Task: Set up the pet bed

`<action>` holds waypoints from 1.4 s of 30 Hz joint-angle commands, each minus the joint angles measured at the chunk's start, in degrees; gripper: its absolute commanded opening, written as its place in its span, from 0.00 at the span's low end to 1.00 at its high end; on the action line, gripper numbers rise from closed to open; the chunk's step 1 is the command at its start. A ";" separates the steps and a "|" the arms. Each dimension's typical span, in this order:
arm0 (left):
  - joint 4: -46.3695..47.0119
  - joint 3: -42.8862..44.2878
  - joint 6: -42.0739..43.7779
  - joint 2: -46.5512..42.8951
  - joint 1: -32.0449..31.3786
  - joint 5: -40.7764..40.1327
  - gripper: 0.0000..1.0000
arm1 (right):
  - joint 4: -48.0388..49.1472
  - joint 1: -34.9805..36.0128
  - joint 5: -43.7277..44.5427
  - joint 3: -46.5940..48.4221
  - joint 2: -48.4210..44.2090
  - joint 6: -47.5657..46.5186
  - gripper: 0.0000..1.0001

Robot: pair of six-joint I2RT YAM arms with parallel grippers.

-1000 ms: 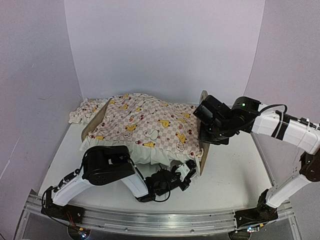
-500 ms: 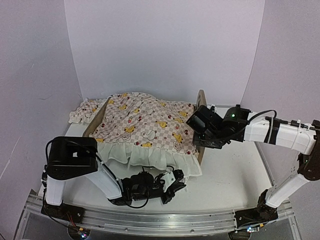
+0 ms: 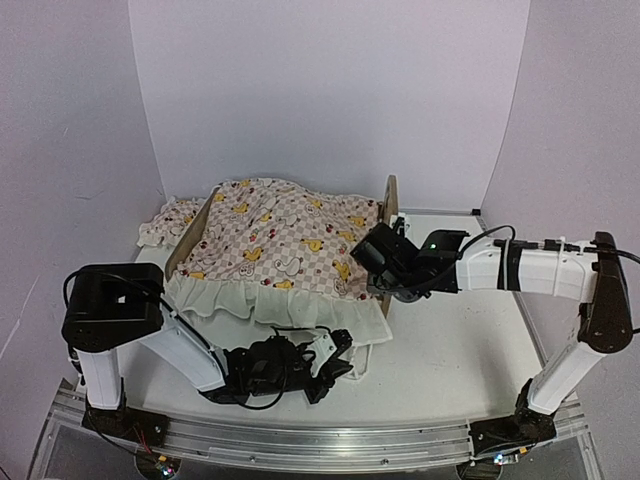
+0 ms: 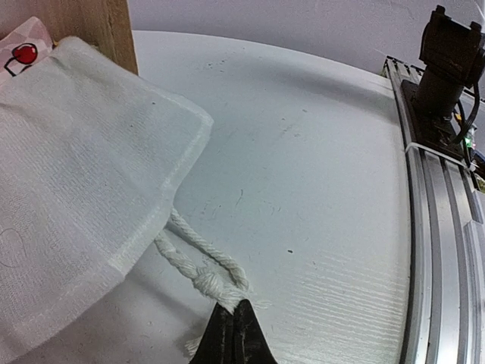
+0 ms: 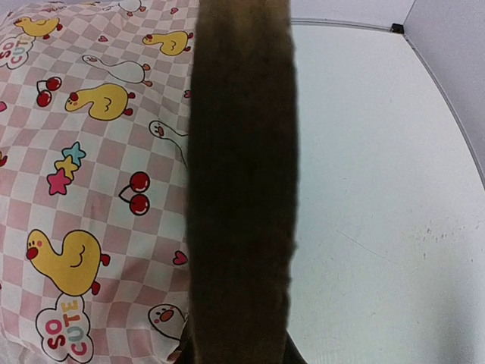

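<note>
Plainly, the only readable writing is "SO CUTE" (image 5: pixel 62 326), printed on a cloud patch of the pink checkered duck-print cover (image 3: pixel 290 235). One pet bed (image 3: pixel 390 200) stands on the far half of the table (image 3: pixel 460 340) under that one cover, with one small matching pillow (image 3: pixel 165 220) at its far-left end. Two arms are at work: the right gripper (image 3: pixel 382 272) clamps the bed's right end board, and the left gripper (image 4: pixel 233 309), low near the near edge, is pinched shut on a white knotted cord (image 4: pixel 193 254) that runs from under the ruffle. Since a second ago the bed has slid left, and the left arm has drawn back toward the near-left corner
</note>
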 commanded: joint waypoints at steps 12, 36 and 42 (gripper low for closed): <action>-3.39 -1.36 -5.75 -5.17 4.23 3.86 0.00 | 1.27 0.64 -37.60 -10.93 -22.87 -20.60 0.98; -5.82 -0.33 -8.61 -10.07 4.27 12.93 0.00 | 73.23 -0.76 -35.15 -51.92 -17.36 -0.36 0.93; -6.79 -0.12 -8.58 -11.03 4.16 13.03 0.00 | 78.79 -1.20 -36.27 -51.12 -13.77 -0.76 0.77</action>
